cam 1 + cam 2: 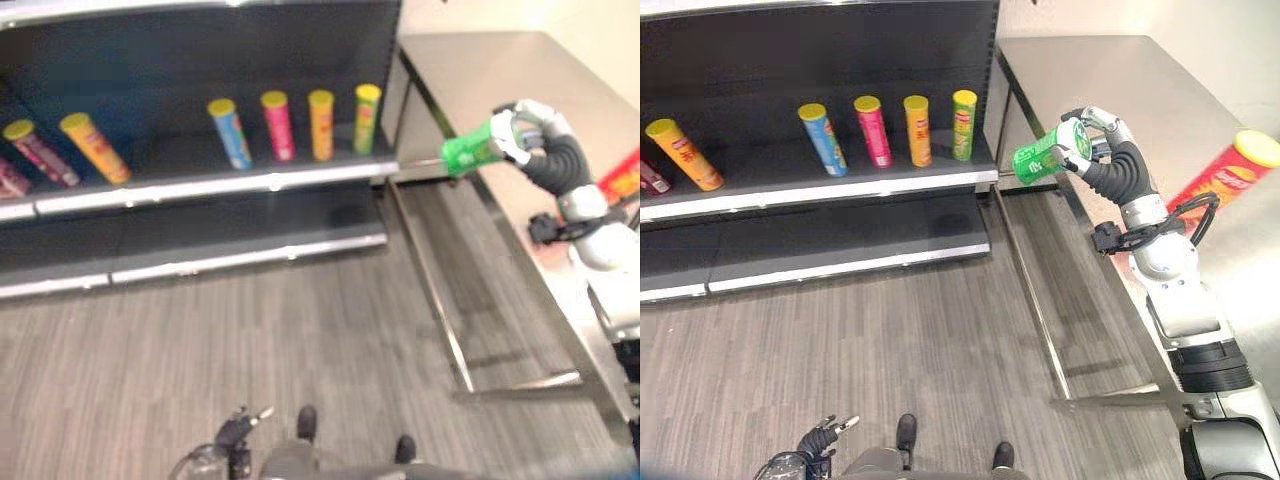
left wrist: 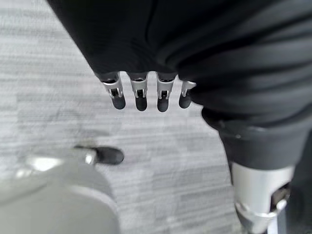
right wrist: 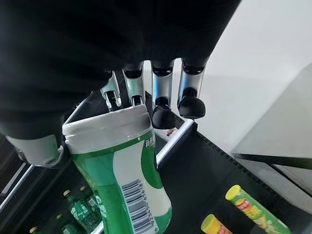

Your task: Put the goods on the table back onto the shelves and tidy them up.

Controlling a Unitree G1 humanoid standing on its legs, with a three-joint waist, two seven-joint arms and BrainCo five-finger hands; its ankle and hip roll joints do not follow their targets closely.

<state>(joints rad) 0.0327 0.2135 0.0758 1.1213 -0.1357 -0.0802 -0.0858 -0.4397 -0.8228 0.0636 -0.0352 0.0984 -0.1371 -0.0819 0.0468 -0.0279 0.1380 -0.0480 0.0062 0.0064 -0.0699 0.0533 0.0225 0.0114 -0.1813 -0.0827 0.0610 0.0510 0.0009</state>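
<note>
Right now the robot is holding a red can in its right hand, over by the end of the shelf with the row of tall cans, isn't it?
Not quite: the can in the right hand is green with a white lid, not red, as the right wrist view shows closely. The rest holds: it is held near the end of the shelf carrying the row of tall cans.

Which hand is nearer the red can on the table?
Right. The right hand, shut on the green canister, is raised over the table edge, across from the red can. The left hand hangs low over the floor, far away.
</note>
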